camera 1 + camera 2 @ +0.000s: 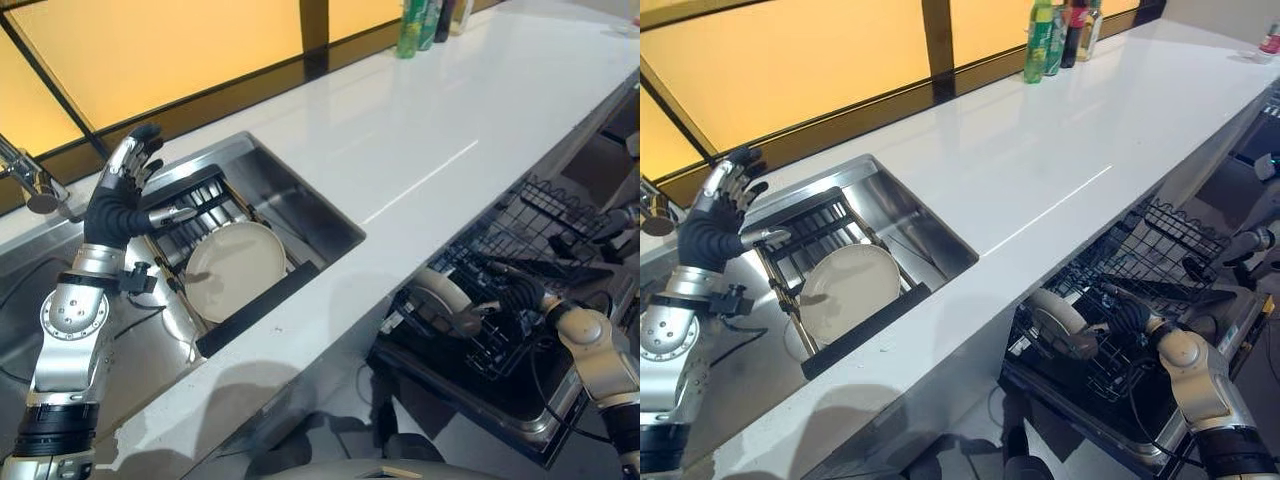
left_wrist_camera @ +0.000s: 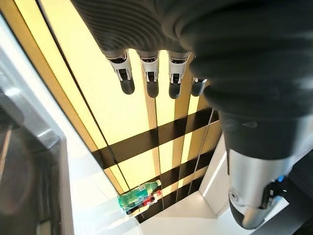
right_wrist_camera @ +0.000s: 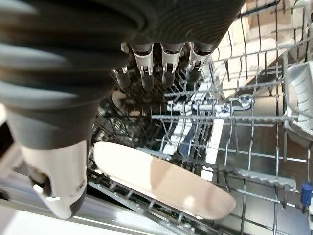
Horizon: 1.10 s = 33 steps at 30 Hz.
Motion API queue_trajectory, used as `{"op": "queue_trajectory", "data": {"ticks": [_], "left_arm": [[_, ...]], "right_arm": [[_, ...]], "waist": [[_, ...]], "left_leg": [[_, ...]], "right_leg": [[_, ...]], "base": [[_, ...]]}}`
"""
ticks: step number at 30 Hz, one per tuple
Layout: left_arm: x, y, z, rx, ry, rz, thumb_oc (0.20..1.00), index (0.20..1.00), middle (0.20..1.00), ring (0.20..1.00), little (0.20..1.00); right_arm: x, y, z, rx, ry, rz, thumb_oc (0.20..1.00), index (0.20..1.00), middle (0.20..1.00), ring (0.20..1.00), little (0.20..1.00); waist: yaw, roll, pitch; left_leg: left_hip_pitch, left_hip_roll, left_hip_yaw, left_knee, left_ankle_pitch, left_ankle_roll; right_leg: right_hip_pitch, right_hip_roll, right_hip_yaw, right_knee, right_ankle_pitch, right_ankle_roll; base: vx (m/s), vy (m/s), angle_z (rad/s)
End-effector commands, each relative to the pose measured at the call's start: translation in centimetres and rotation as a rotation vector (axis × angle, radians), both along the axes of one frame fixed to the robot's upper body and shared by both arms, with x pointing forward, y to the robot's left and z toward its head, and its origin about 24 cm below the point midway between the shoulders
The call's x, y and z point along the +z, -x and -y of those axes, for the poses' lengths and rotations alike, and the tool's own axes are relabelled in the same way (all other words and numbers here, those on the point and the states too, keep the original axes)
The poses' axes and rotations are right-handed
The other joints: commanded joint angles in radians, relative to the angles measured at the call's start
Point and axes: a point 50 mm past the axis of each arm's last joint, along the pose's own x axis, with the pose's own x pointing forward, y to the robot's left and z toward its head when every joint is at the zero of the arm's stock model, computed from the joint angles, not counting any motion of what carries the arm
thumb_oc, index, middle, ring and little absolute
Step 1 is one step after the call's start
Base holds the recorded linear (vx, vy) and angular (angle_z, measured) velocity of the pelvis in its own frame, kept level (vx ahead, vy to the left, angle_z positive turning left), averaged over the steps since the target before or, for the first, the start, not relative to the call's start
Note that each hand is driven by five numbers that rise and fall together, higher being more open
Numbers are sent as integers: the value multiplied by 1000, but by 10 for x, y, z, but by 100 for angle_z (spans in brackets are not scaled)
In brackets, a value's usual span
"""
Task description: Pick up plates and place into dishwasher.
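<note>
left hand [image 1: 122,195]: raised above the sink [image 1: 300,205], fingers straight and spread, palm toward the window, holding nothing. Wrist view shows fingertips [image 2: 151,85] in a row, thumb apart, nothing between them.
left arm: comes up from lower left, forearm near vertical beside the sink's left edge.
right hand [image 1: 1120,318]: low in the dishwasher rack [image 1: 1160,255], reaching left toward a plate there. Wrist view: fingers [image 3: 166,68] roughly straight over the wire tines, thumb out to the side; plate edge sits between thumb and fingers, but contact can't be confirmed. Not visibly clamped.
right arm: enters from lower right, forearm angled down into the rack.
plate in sink [image 1: 235,257]: cream, round, lying tilted on a dark drying rack [image 1: 195,205] inside the sink, apart from the left hand.
plate in rack [image 1: 1052,318]: cream, standing on edge in the tines at the rack's left end, just beside the right hand; same plate in wrist view [image 3: 161,183].
counter [image 1: 430,120]: white, glossy, runs diagonally; sink cut into it at left.
dishwasher: below the counter front at right, black wire rack pulled out.
faucet [image 1: 30,180]: at far left, by the sink.
bottles [image 1: 1055,35]: green and dark, grouped at the counter's far end.
window [image 1: 150,45]: amber panes with dark frames behind the counter.
</note>
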Motion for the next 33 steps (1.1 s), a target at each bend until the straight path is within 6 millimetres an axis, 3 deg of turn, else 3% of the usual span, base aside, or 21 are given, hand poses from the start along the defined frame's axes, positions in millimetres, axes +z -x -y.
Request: {"op": "queue_trajectory", "data": {"ticks": [1,8,16,22,28,33], "left_arm": [[-8,0,-16,101,-64,-57,1000,1000,1000,1000,1000],[-42,-6,-46,247,-140,-308,1000,1000,1000,1000,1000],[-51,-2,-74,354,-236,-445,1000,1000,1000,1000,1000],[-54,-2,-81,374,-238,-488,1000,1000,1000,1000,1000],[-63,-7,-81,376,-218,-544,1000,1000,1000,1000,1000],[-74,-6,-76,295,-212,-638,1000,1000,1000,1000,1000]], "right_arm": [[42,-8,1,11,87,153,1000,1000,1000,1000,1000],[65,-1,8,-13,77,303,1000,1000,1000,1000,1000],[87,5,9,10,98,369,1000,1000,1000,1000,1000],[100,9,9,23,98,437,1000,1000,1000,1000,1000],[133,12,6,-23,25,750,1000,1000,1000,1000,1000],[145,21,4,-59,-22,965,1000,1000,1000,1000,1000]], "waist": [[-4,-20,-36],[-51,-12,-57],[-78,-12,-59],[-97,-11,-47],[-121,0,-22],[-128,13,-10]], "left_leg": [[-106,18,-77,-35,126,-38],[-75,-2,-21,-45,106,-28],[-55,-21,13,-33,77,-10],[-52,-27,28,-34,69,-3],[-57,-36,36,-35,52,4],[-64,-46,40,-31,46,13]], "right_leg": [[49,2,-11,59,-109,13],[37,-35,-24,85,-114,36],[27,-58,-4,102,-111,57],[9,-67,17,110,-106,70],[-20,-77,41,126,-111,82],[-34,-82,51,131,-108,86]], "base": [[39,204,-50],[45,199,-26],[76,105,-9],[52,61,-4],[47,79,-3],[22,62,-10]]}}
